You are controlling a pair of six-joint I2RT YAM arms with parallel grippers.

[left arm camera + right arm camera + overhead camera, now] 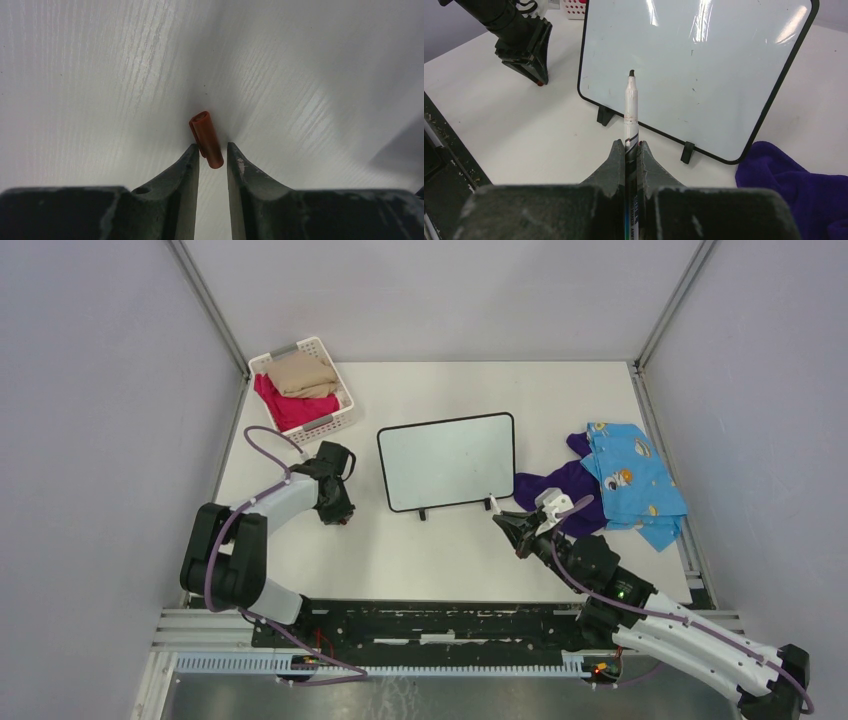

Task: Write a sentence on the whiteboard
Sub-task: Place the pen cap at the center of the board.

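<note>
The whiteboard point(447, 460) point(694, 65), white with a thin black frame and two small feet, stands blank at the middle of the table. My right gripper point(512, 524) point(631, 144) is shut on an uncapped white marker point(630, 107). The marker's dark tip points at the board, just short of it. My left gripper point(341, 515) point(212, 147) points down at the table left of the board. Its jaws stand slightly apart, so it is open. A red marker cap point(206, 135) lies on the table with its near end between the fingertips.
A white slatted basket point(345, 410) with tan and pink clothes stands at the back left. A purple cloth point(555, 485) point(784, 175) and a blue patterned cloth point(635, 480) lie right of the board. A black rail point(430, 625) runs along the near edge.
</note>
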